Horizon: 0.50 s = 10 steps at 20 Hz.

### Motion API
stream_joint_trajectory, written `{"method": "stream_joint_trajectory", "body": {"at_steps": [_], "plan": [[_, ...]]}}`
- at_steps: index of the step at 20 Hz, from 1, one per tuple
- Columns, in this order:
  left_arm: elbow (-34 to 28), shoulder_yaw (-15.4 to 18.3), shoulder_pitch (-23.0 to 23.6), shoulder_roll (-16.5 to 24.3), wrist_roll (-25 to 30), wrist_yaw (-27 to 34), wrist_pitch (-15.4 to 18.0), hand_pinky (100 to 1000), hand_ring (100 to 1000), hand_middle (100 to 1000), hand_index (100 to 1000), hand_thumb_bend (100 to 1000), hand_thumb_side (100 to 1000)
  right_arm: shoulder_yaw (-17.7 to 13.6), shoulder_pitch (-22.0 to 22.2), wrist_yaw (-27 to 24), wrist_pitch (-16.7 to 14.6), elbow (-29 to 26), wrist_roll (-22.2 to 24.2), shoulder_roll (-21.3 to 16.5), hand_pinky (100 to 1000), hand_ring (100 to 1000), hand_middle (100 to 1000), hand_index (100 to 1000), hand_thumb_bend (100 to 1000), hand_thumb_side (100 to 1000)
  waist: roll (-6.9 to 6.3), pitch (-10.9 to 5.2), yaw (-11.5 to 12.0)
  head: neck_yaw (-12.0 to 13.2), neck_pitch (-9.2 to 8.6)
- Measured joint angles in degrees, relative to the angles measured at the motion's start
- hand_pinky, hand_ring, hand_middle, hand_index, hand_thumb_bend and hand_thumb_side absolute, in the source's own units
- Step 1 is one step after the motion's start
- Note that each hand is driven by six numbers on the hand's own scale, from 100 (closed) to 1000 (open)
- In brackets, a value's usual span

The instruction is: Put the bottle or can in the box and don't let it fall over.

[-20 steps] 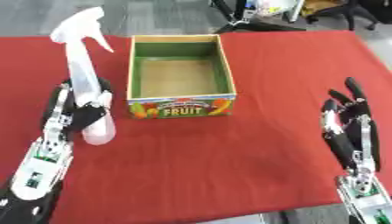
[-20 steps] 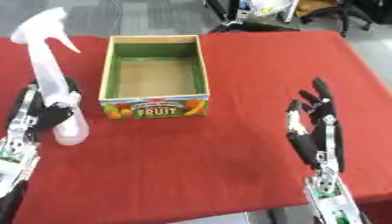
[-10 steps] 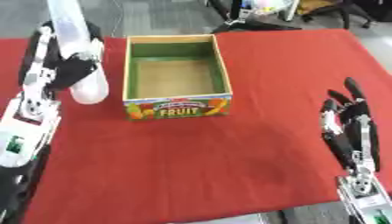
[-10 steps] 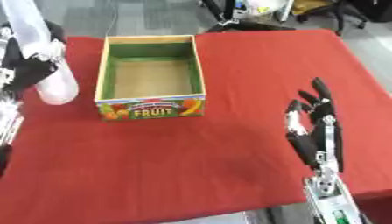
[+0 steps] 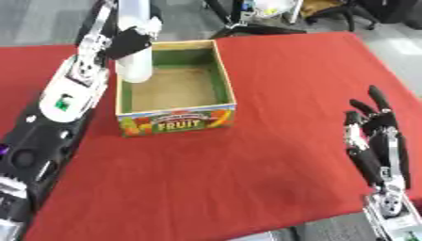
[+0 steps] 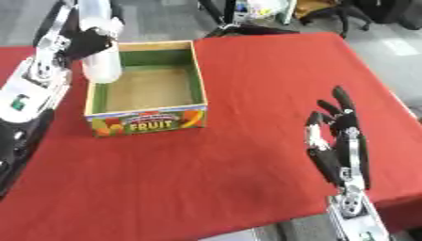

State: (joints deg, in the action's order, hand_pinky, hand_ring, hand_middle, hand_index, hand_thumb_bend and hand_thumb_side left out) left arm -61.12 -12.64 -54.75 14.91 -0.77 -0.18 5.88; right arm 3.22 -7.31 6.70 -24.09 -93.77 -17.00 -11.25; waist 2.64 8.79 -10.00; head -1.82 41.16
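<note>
I had the left hand [image 5: 124,40] curled round the white spray bottle [image 5: 135,59], upright over the left wall of the fruit box [image 5: 177,123], while my right hand [image 5: 377,143] hovered open, fingers straight, lower right.

Looks like an office or a robotics lab space to me, not anybody's home. The counter [image 5: 272,155] is covered with a plain red cloth, the kind you'd throw over a demo or test setup. Behind the far edge you can see grey floor [image 5: 49,19] that looks like office carpet, plus the dark legs and wheeled base of an office chair [image 5: 329,12] at the far right. There's some other dark equipment [image 6: 239,16] with something yellow-green on it standing on the floor near the far middle, too blurry to say what it is. A cardboard fruit box [image 5: 174,121] serves as the prop, so it's a fairly improvised test bench.
</note>
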Motion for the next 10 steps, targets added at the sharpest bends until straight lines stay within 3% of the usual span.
{"method": "stream_joint_trajectory", "body": {"at_steps": [2,4,7,10], "plan": [[4.52,0.07,-1.17,-0.88,0.63,-0.65,1.53,608,987,518,693,100,100,0.25,-0.37,-0.02,-0.01,0.0,0.41,0.17,790,863,1000,960,100,470,0.02,0.11,-0.69,0.26,-0.12],[7.5,0.15,-1.72,-1.55,1.7,-1.45,3.09,775,1000,695,787,248,120,0.38,-0.71,-0.02,0.1,0.0,0.67,0.37,790,863,1000,960,100,470,0.12,0.18,-1.07,0.46,-0.31],[9.92,0.16,-1.78,-1.83,3.57,-2.86,5.04,882,1000,876,870,431,258,0.38,-0.76,-0.02,0.15,0.0,0.77,0.38,790,863,1000,960,100,470,0.32,0.18,-1.27,0.66,-0.53],[10.93,0.2,-1.57,-1.83,5.23,-4.56,6.26,925,1000,952,910,674,448,0.36,-0.77,-0.02,0.21,0.0,0.75,0.38,790,863,1000,960,100,470,0.29,0.18,-1.24,0.66,-0.54]]}}
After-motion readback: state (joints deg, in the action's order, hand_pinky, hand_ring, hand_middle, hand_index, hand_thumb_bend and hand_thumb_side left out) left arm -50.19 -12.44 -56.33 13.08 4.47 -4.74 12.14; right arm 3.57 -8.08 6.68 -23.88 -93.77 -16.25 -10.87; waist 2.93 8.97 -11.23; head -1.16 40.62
